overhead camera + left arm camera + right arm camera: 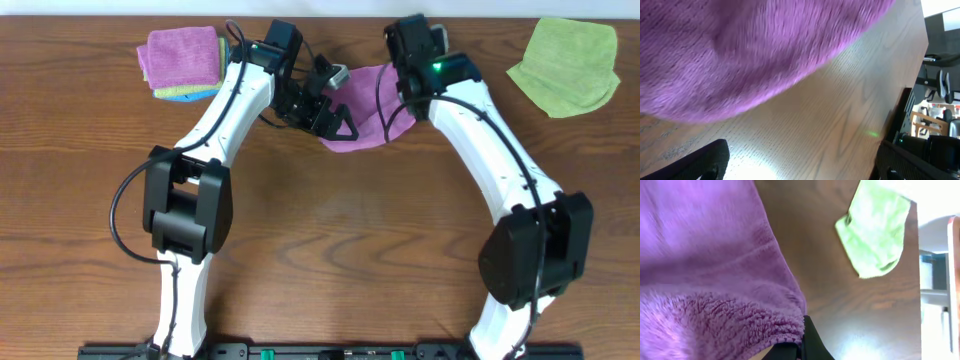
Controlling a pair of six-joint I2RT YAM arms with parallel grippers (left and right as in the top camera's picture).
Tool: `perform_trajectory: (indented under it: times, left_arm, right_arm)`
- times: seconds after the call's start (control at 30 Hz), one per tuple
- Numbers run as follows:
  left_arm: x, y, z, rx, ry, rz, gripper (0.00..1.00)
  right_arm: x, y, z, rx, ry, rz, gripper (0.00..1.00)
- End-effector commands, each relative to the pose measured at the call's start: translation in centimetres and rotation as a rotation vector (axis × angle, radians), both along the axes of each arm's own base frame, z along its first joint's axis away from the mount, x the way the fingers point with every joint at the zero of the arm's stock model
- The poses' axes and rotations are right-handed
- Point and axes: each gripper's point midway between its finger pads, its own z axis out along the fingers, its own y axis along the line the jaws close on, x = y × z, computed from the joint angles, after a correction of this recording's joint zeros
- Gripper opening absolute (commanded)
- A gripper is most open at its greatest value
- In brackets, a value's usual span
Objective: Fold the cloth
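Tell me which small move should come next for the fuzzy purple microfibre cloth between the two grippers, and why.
Probably the left gripper should ease onto the nearest edge of the fuzzy purple microfibre cloth and close. Its jaws stand open beside that edge, while the right gripper is shut on the opposite side, so only one side seems held.

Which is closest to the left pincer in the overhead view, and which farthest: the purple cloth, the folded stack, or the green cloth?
1. Purple cloth, just beside the left pincer, mid-table.
2. Folded stack, back left corner.
3. Green cloth, back right corner.
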Motion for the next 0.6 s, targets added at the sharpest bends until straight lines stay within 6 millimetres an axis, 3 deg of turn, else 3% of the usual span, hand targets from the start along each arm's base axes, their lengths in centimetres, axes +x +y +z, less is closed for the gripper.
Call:
perform_trajectory:
  times: [0.0,0.1,0.27,0.4,0.57]
  left_arm:
    - [-0.9,-1.3,2.1,-0.035,-0.06,-0.059,0.95]
    - [-1.6,-2.3,2.0,-0.023,-0.067,-0.087,0.95]
    - [-1.0,-1.7,-0.1,0.145,-0.138,-0.08,0.95]
    - [0.6,-1.4,-0.3,0.181,-0.174,-0.018,0.95]
    - [3.2,-0.1,-0.8,0.266,-0.254,0.065,0.95]
  right_arm:
    - [1.4,0.7,2.2,0.074,-0.086,-0.02,0.01]
    - [1.9,1.2,3.4,0.104,-0.113,-0.007,0.01]
    - [1.6,1.1,3.3,0.097,-0.098,-0.007,0.01]
    - [1.1,0.9,3.0,0.087,-0.07,-0.008,0.01]
    - [-0.9,0.2,1.8,0.076,0.016,-0.046,0.01]
